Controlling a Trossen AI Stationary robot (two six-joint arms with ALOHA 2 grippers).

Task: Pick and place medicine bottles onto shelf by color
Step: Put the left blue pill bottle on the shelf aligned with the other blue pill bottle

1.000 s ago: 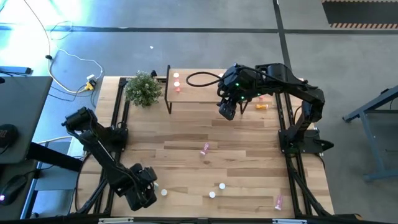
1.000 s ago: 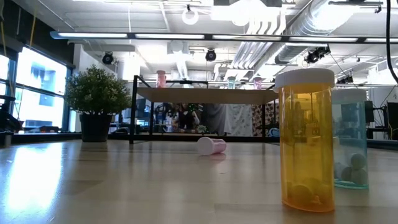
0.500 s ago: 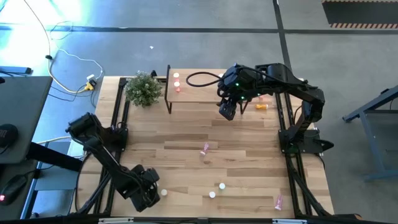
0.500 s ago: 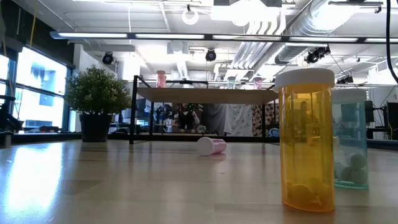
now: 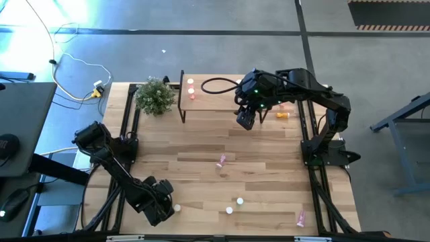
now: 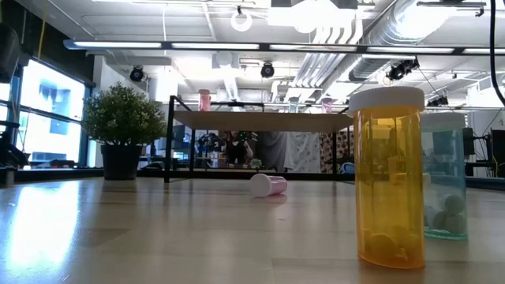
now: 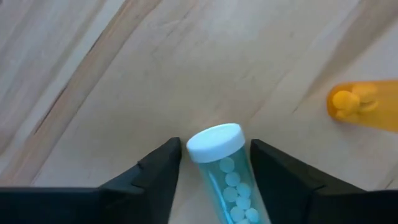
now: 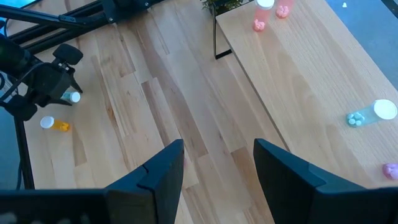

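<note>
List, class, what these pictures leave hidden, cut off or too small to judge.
- Pale green bottle, left wrist view: its base is cut off by the picture's edge between the left gripper jaws, so contact cannot be judged.
- Orange bottle, left wrist view: blurred, cut by the edge.
- Shelf, high view: the right arm covers part of it.
- Bottles on the shelf, low view: too small to judge their contents.

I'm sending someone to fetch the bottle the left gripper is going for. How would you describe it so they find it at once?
Go to the near left corner of the table, where the left gripper hangs low. Between its open fingers lies a pale green bottle with a white cap, full of round pills. The orange bottle beside it is the only close neighbour, so colour settles it.
</note>
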